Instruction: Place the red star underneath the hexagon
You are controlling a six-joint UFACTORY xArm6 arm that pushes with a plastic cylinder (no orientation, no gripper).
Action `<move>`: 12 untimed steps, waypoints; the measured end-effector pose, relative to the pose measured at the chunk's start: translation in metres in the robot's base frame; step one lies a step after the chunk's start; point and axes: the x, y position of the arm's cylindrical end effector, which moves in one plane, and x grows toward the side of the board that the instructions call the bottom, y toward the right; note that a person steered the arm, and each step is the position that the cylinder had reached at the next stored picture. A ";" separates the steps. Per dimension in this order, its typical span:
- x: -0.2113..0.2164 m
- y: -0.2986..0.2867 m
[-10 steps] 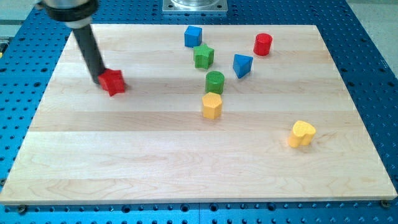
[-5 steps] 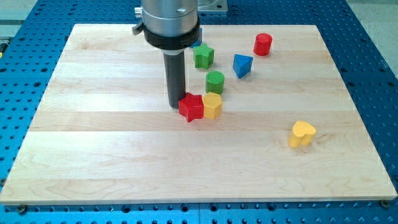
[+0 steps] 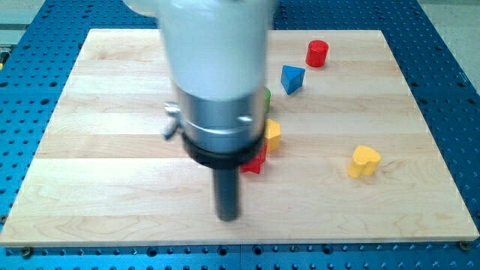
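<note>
Red star (image 3: 255,163) — just up-right of my tip (image 3: 228,217)

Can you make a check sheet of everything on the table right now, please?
Surface: wooden board on a blue holed table.
Job's things: red star, mostly hidden, just below the yellow hexagon.
Clutter: red cylinder, blue block, yellow heart, green block half hidden.
Hand: none; my tip is below-left of the red star, apart.
Cables: nothing seen.
Surroundings: nothing seen.
</note>
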 end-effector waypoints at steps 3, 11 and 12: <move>-0.078 0.034; -0.057 0.053; -0.026 -0.013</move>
